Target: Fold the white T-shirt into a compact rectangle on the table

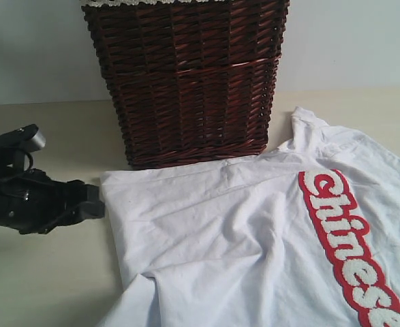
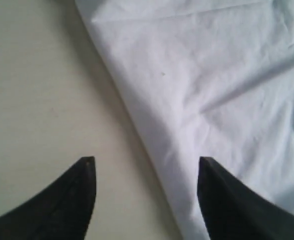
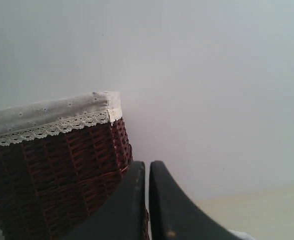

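The white T-shirt (image 1: 240,238) lies spread and wrinkled on the table (image 1: 43,272), its red band with white "Chinese" lettering (image 1: 346,245) running down the right side. My left gripper (image 1: 94,202) sits low at the shirt's left edge. In the left wrist view the left gripper (image 2: 147,162) is open. One finger (image 2: 81,200) is over bare table (image 2: 36,100), the other finger (image 2: 227,205) over the white T-shirt (image 2: 202,75), and nothing is held. My right gripper (image 3: 147,165) is shut and empty, raised beside the basket, out of the exterior view.
A dark brown wicker basket (image 1: 193,82) stands at the back, touching the shirt's far edge. Its white lace trim (image 3: 51,122) lines the rim of the basket (image 3: 51,185). A pale wall rises behind the table (image 3: 267,210).
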### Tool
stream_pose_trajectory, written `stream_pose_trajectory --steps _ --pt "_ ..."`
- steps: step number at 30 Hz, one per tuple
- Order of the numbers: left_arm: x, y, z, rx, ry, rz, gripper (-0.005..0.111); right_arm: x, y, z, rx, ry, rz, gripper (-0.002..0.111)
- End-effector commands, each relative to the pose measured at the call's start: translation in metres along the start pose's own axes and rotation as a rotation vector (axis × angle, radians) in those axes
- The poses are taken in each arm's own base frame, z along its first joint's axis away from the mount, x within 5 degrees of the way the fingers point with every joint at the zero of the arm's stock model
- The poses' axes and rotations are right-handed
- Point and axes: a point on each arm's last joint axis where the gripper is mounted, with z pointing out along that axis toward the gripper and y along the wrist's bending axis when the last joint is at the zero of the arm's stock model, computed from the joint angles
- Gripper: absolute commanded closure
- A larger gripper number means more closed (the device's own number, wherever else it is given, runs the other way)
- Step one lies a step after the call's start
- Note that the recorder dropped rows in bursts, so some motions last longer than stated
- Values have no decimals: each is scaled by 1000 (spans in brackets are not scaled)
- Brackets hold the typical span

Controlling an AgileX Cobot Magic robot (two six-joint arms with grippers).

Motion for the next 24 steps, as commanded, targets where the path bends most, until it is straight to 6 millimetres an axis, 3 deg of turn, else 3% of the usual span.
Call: stream_pose_trajectory --steps 1,5,10,13,20,24 --pt "-14 -8 18 86 6 -104 55 2 -1 -1 9 -6 -12 104" --pt "-18 -13 37 85 26 -24 65 2 -1 -1 9 -6 -12 104" --pt "-14 -32 51 112 53 116 65 2 -1 -1 9 -6 -12 104" --pt "-12 -35 52 74 44 154 65 2 -1 -1 9 -6 -12 104" --pt "-23 -23 46 -103 -49 153 65 2 -1 -1 9 -6 -12 104" --pt "-23 -24 46 -102 -49 153 65 2 -1 -1 9 -6 -12 104"
